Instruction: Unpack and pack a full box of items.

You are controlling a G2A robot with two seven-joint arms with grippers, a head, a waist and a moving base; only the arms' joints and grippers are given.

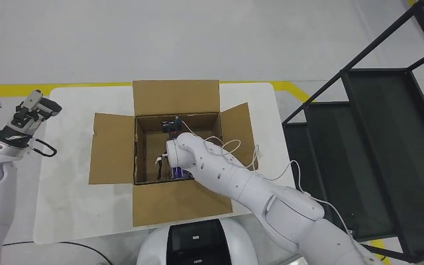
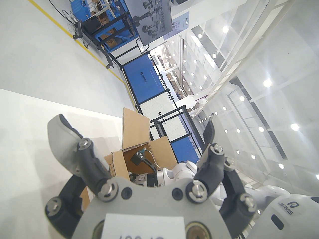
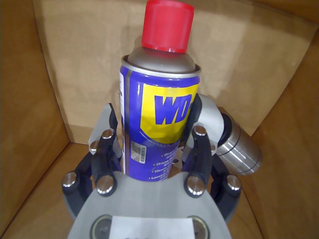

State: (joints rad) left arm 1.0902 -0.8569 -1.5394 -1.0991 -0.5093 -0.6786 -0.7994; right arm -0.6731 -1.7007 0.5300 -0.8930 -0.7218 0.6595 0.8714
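The left tool [image 1: 30, 111] hangs at the far left, just off the left edge of the white table [image 1: 66, 199] and well apart from the box. In its own wrist view the left tool [image 2: 134, 125] is released: the fingers [image 2: 63, 130] are spread wide with nothing between them.

The cardboard box [image 1: 175, 96] sits in the middle of the table with all four flaps [image 1: 112, 149] folded outward. The left wrist view shows the same box [image 2: 135, 130] beyond the fingertips.

Inside the box are a blue and yellow can [image 3: 162, 88] with a red cap [image 3: 167, 26] and a silver cylinder [image 3: 239, 150]. The cylinder lies on the box floor just beside one finger of the right tool. In the top view a bit of the can [image 1: 180, 172] shows under the right arm [image 1: 225, 175], near the box wall closest to the robot. I cannot tell whether the can rests on the floor or is lifted off it.

The arm comes from the right and goes down into the box, with a white cable [image 1: 252, 156] looping along it. The right tool [image 3: 155, 115] is closing on the can, with a finger on each side of its lower body. The cap stands out past the fingertips, and a box wall [image 3: 87, 38] lies behind it.

Farther right, dark stairs [image 1: 358, 132] stand on the floor beside the table.
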